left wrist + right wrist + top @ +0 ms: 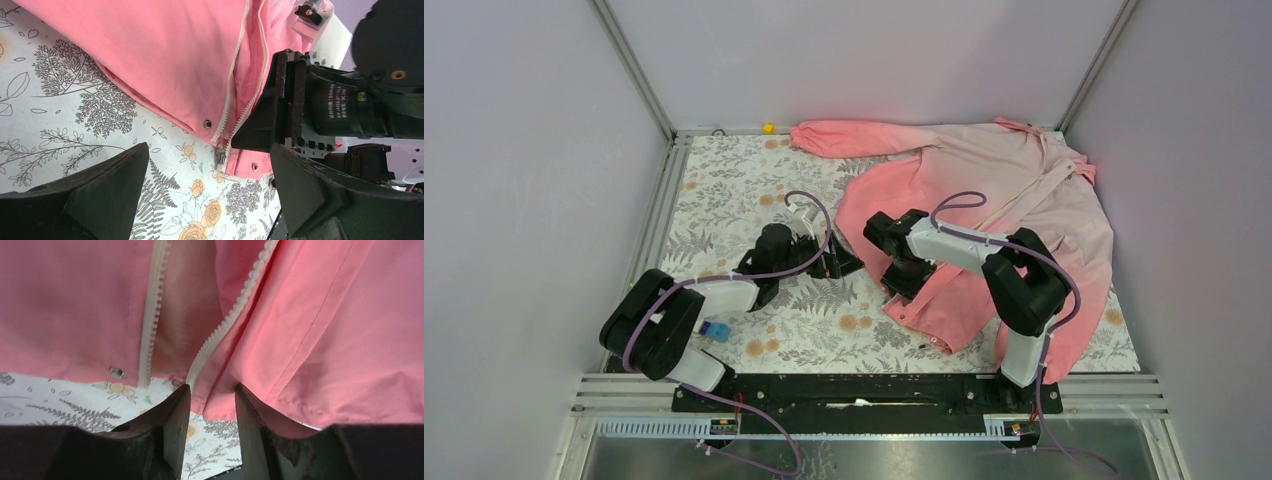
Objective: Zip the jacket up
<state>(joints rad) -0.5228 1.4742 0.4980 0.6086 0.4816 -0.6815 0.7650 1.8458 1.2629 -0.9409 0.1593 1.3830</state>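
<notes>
The pink jacket (1014, 200) lies spread on the right half of the table, its front open and the white zipper (235, 75) parted. The metal slider (220, 155) sits at the bottom hem, on the floral cloth. My left gripper (209, 149) is wide open and empty, low over the cloth just short of the hem corner (842, 265). My right gripper (213, 390) is at the hem (902, 278), jaws a narrow way apart, with the pink hem edge beside the right zipper tape (225, 325) between its tips. It also shows in the left wrist view (280, 115).
The table has a floral cloth (754, 200). Grey walls and metal frame posts close in three sides. A small yellow object (768, 127) lies at the back edge. A black rail (864, 392) runs along the front.
</notes>
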